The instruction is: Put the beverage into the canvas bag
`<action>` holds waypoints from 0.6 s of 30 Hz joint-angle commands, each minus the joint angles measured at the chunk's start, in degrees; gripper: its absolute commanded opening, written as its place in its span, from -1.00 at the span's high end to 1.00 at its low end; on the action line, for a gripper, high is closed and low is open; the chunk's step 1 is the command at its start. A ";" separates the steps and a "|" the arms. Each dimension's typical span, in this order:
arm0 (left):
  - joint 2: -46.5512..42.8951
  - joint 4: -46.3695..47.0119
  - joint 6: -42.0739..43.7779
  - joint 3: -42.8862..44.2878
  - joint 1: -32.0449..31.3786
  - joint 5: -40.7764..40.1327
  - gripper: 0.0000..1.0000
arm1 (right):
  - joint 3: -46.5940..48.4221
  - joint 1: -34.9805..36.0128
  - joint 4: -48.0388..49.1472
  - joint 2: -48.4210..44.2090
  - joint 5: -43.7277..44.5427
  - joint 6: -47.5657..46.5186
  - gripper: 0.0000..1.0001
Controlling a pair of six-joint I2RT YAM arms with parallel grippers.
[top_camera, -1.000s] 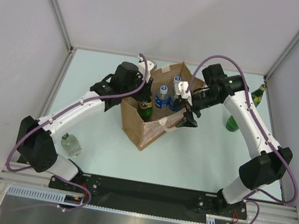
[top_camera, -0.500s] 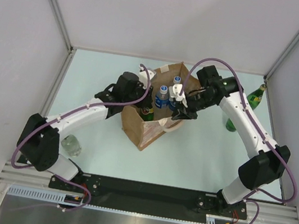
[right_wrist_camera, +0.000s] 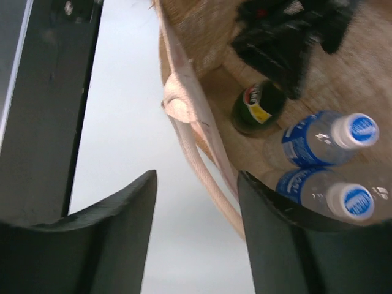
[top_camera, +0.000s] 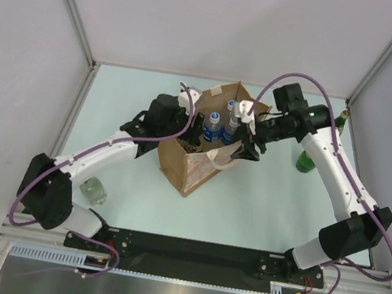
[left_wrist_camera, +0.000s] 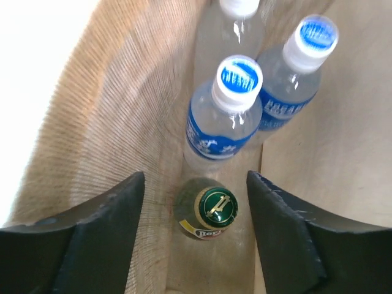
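Canvas bag (top_camera: 185, 168): tan, boxy, cream handles; stood upright, mouth open.
Beverage (left_wrist_camera: 207, 211): green-capped bottle; stood upright inside the bag, near one wall.

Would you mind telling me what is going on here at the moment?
Two robot arms are loading drinks into the tan canvas bag. The left tool hangs open over a green bottle standing inside, next to blue-labelled water bottles. The right tool, jaws apart, is at the bag's cream strap handle.

A robotics lab test cell: plain white panel walls (top_camera: 230, 26), aluminium frame posts (top_camera: 70, 8), black mounting rail (top_camera: 194, 251).
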 commanded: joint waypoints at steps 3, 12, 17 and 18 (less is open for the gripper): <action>-6.58 0.41 -0.44 5.40 0.03 -2.59 -0.57 | 5.34 -7.80 7.87 -4.55 -5.82 15.62 -0.31; -12.65 -2.75 -1.32 8.74 0.03 -5.48 -0.95 | 0.78 -22.21 19.13 -8.15 0.06 35.24 -0.43; -17.12 -6.61 -3.42 9.36 0.12 -8.64 -0.99 | -3.78 -28.63 22.12 -11.31 6.99 41.90 -0.47; -17.66 -7.23 -3.87 9.36 0.12 -9.08 -0.99 | -4.40 -31.08 23.00 -11.58 8.05 42.97 -0.47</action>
